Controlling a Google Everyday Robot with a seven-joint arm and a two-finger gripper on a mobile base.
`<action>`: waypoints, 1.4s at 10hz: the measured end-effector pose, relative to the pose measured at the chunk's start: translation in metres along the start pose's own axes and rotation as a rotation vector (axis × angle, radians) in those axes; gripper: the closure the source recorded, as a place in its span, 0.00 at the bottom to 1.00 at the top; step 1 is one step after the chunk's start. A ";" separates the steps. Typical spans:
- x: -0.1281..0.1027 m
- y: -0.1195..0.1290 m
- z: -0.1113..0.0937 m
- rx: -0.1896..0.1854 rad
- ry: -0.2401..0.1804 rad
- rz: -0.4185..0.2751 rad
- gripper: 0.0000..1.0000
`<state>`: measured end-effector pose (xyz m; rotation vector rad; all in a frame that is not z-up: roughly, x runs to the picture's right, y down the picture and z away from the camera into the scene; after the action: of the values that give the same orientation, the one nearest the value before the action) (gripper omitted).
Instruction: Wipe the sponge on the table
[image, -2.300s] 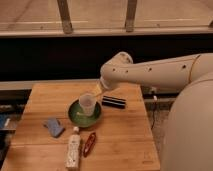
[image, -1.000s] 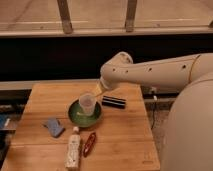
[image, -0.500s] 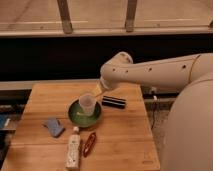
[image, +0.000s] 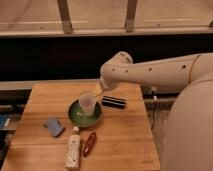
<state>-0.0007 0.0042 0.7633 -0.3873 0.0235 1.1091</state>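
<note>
1. The gripper (image: 98, 92) is seen only as a yellowish tip at the end of the white arm (image: 150, 72). Its fingers are taken as spread fully apart, and nothing is seen held between them.
2. A clear cup (image: 87, 103) is found just below the fingers and slightly to their view-left, standing upright. The tip is placed at the upper right of the cup's rim. Whether they touch cannot be told.
3. A green plate (image: 75, 117) lies under the cup, and the cup is stood inside it, toward its far side. The plate is spread below and to the view-left of the fingers.
4. A black block (image: 114, 102) with a pale stripe is laid flat just below and to the view-right of the fingers. It is near the plate but apart from it.
5. The sponge (image: 53, 127), a blue-grey pad, is located well down and to the view-left of the fingers, past the plate. It is laid flat on the wood, near the plate's left rim but not touching it, and is well apart from the gripper.
6. A white bottle (image: 73, 149) is laid on its side, camera-ward of the fingers and past the plate's near rim. A small red item (image: 89, 143) is set just beside it on the view-right. What the red item is cannot be told.
7. The table (image: 127, 137), of light-brown planks, lies under everything listed, with the fingers held over its far half.
8. The arm is run up and to the view-right from the fingers into the robot's body at the right edge.
</note>
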 end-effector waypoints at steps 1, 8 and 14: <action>-0.008 0.003 -0.004 -0.002 -0.008 -0.029 0.20; -0.087 0.163 0.019 -0.171 -0.008 -0.270 0.20; -0.087 0.164 0.019 -0.176 -0.006 -0.276 0.20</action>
<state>-0.1869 -0.0021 0.7518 -0.5284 -0.1308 0.8411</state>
